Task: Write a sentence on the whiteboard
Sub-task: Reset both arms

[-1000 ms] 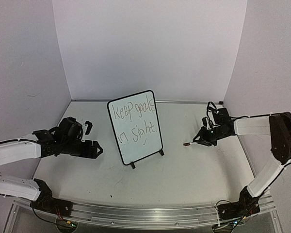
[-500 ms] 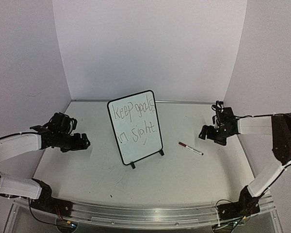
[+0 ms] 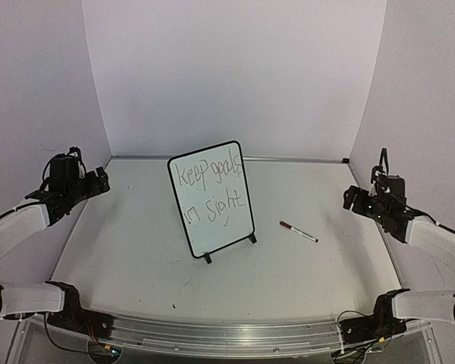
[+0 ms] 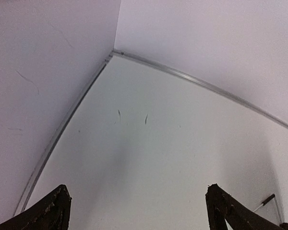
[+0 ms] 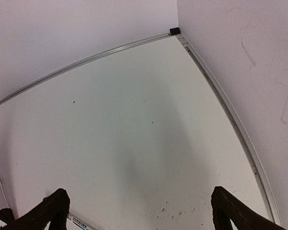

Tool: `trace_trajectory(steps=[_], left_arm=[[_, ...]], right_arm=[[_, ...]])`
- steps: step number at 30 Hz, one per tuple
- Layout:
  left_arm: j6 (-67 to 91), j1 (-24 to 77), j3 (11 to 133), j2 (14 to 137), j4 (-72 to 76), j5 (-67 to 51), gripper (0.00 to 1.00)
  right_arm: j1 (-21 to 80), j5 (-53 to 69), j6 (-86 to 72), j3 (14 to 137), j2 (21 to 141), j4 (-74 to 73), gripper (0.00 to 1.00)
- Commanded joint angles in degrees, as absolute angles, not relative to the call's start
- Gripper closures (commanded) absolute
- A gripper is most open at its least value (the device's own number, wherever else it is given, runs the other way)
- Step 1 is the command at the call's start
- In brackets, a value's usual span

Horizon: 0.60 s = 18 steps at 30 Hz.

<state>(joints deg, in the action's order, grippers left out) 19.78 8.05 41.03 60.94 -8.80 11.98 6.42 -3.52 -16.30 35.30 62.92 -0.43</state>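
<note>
- Since the top view shows the sentence (image 3: 212, 206) written in two lines with a tick below it on the whiteboard (image 3: 227, 227), which stands upright on its feet in the middle of the tabletop (image 3: 303, 273), I judge the writing done and the step in hand to be parking both arms clear.
- Same view: the marker (image 3: 298, 232) lies flat just right of the whiteboard, held by nothing. The left pincer (image 3: 100, 180) sits at the tabletop's left edge and the right pincer (image 3: 350, 199) at its right edge, both well apart from the whiteboard. To finish well I would keep each arm on its own side and never sweep across the middle, since a nudge could tip the whiteboard or smear the ink.
- Left wrist view: the left pincer (image 4: 138, 191) is spread wide with nothing between its fingers, only tabletop showing beneath.
- Right wrist view: the right pincer (image 5: 139, 191) is likewise wide and empty, over tabletop near the back corner. I would leave both spread so neither catches the marker.
</note>
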Motion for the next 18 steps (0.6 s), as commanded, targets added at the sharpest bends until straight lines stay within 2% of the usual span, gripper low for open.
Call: trace_trajectory(steps=[1, 7, 18], left_arm=[[17.67, 7.99, 34.21, 57.1, 3.15, 19.33, 0.02], [17.47, 7.99, 27.92, 56.15, 6.45, 18.41, 0.01], [17.0, 8.01, 26.52, 53.6, 5.95, 17.55, 0.01]], right_arm=[[6.5, -9.98, -14.21, 26.87, 56.45, 10.41, 0.02], [6.5, -11.99, -14.53, 22.3, 52.86, 12.23, 0.02], [6.5, -11.26, -14.9, 22.39, 52.99, 12.32, 0.02]])
